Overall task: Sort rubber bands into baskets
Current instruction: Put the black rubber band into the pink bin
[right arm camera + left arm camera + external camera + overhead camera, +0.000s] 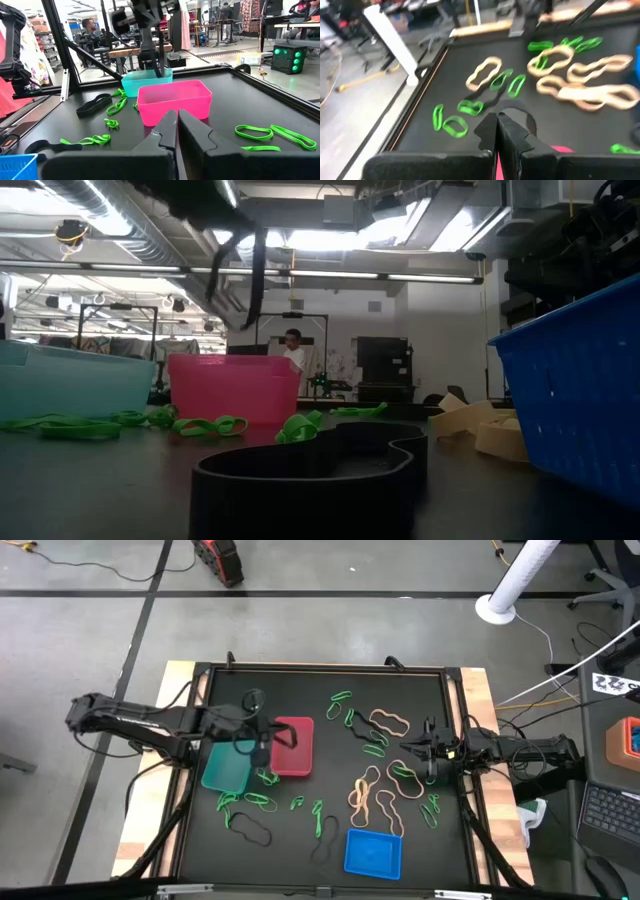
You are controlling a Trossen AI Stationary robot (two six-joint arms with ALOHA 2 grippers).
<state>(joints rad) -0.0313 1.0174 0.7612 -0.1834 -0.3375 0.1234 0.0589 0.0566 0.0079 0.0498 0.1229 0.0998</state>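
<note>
Green, tan and black rubber bands (375, 755) lie loose over the black mat. The teal basket (225, 768) and the red basket (292, 747) stand side by side left of centre. The blue basket (372, 853) stands near the front edge. My left gripper (263, 737) hovers above the gap between the teal and red baskets, shut on a black rubber band (252, 280). My right gripper (422, 750) waits shut at the mat's right side, level, touching nothing. My left gripper pinches the black rubber band (522, 114) between its shut fingertips (506, 125). The fingers slant downward, pointing toward the table's right. The band hangs below them as a slack loop (256, 300), clear of the mat and the baskets.
A large black band (310, 470) lies on the mat near the front, left of the blue basket (585, 380). A cluster of tan bands (372, 795) and green ones (345, 705) fills the mat's right half. A raised frame (320, 667) rims the mat.
</note>
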